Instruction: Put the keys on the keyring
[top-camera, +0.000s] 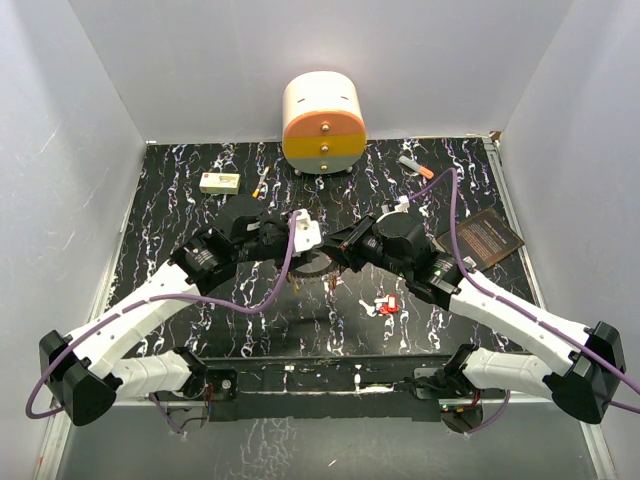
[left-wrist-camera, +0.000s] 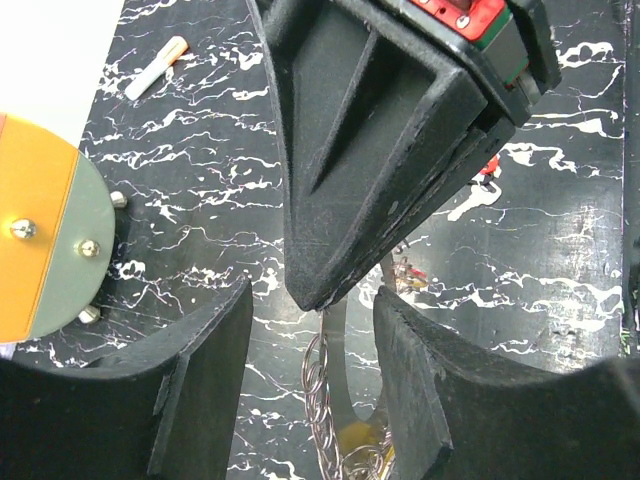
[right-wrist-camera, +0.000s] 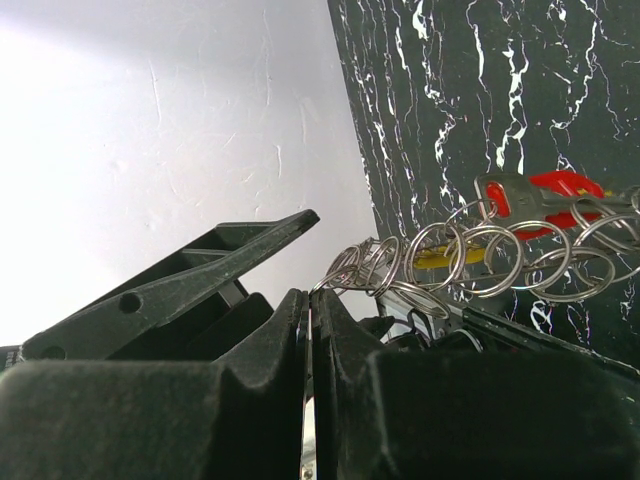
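The table (top-camera: 170, 210) is black with white streaks, with white walls (top-camera: 200, 60) around it. My right gripper (right-wrist-camera: 308, 300) is closed tight on the edge of the keyring (left-wrist-camera: 340, 370), over the middle of the table. My left gripper (left-wrist-camera: 312, 320) is open, one finger on each side of the keyring. A red key (right-wrist-camera: 540, 190) hangs on a chain of small rings (right-wrist-camera: 480, 260) there. More keys (top-camera: 385, 305) lie on the table nearby

A round drawer unit (top-camera: 323, 122) stands at the far middle of the table (top-camera: 180, 290), with a small box (top-camera: 219, 182) to its left and a marker pen (top-camera: 415, 166) to its right. A booklet (top-camera: 488, 238) lies on the right side. In the middle, the keyring (left-wrist-camera: 337, 350) sits between the left gripper (left-wrist-camera: 312, 300) and the right gripper (right-wrist-camera: 310, 310). Loose keys (top-camera: 383, 305) lie nearer, to its right.
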